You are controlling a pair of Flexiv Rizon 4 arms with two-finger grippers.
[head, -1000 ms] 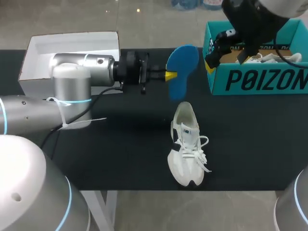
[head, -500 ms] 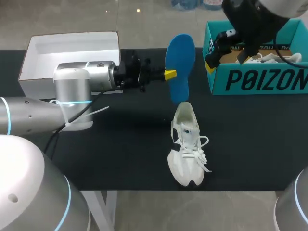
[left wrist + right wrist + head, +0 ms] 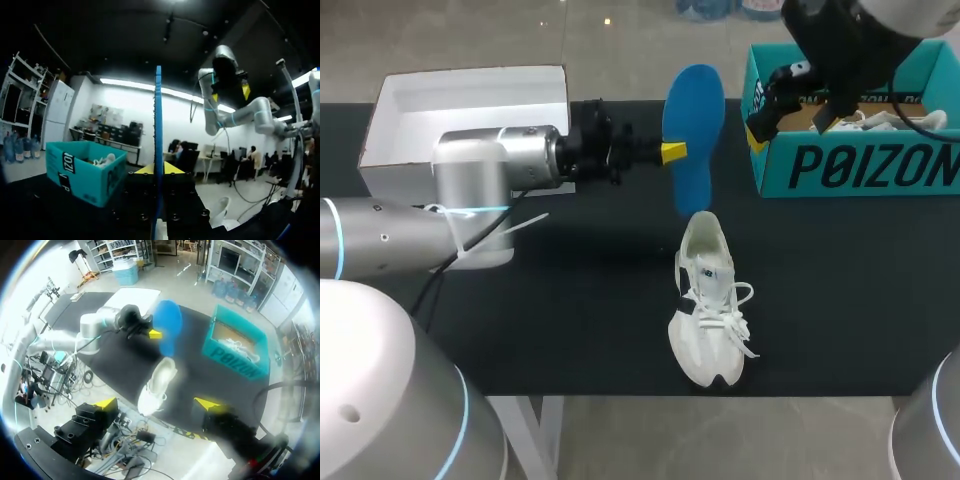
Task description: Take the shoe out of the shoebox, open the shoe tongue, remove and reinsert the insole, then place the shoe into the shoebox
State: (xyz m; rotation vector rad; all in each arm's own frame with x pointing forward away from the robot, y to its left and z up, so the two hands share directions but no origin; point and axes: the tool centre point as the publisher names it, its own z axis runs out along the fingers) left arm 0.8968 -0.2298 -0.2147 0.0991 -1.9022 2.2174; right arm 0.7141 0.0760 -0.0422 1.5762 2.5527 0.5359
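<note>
Over the bench [image 3: 570, 300], just past the heel of the shoe [image 3: 708, 300]: left gripper [image 3: 670, 152] clamped on the blue insole [image 3: 692, 130].
Since a second ago the insole has swung nearly upright. Head view shows its broad face, left wrist view only its thin edge. Seen from its own wrist, the right gripper [image 3: 156, 403] gapes empty high above. One white shoe lies on the bench; one teal shoebox [image 3: 860, 165] holds perhaps another.

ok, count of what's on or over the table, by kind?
Shoes: 2 (white shoe on the table, second shoe inside the teal shoebox)
Insoles: 1 (blue insole, held above the table)
Boxes: 2 (teal shoebox, white box)
Total: 5
</note>
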